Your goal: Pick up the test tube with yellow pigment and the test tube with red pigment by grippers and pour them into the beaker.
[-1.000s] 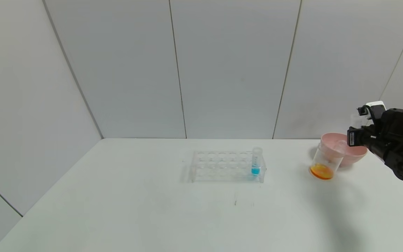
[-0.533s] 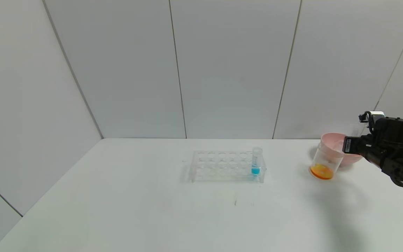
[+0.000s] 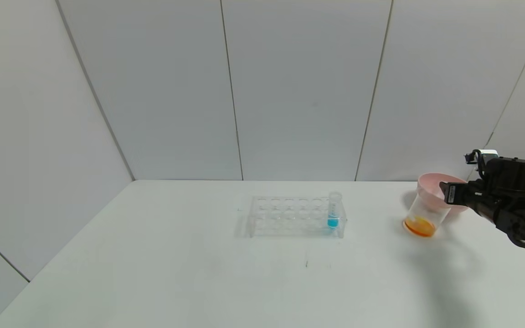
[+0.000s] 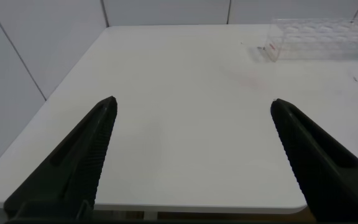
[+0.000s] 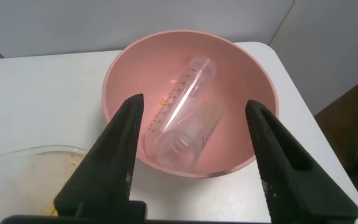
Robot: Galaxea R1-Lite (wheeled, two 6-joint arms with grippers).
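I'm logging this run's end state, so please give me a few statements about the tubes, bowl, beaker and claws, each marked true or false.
1. The pink bowl holds two emptied clear tubes. True.
2. The beaker is filled to the brim with blue liquid. False: it holds a shallow orange layer at its bottom.
3. A tube with blue liquid stands upright in the clear rack. True.
4. The right claw is clamped on a tube. False: it is open above the bowl, holding nothing.
5. The left claw is pouring into the beaker. False: it is open over bare table, away from the beaker.
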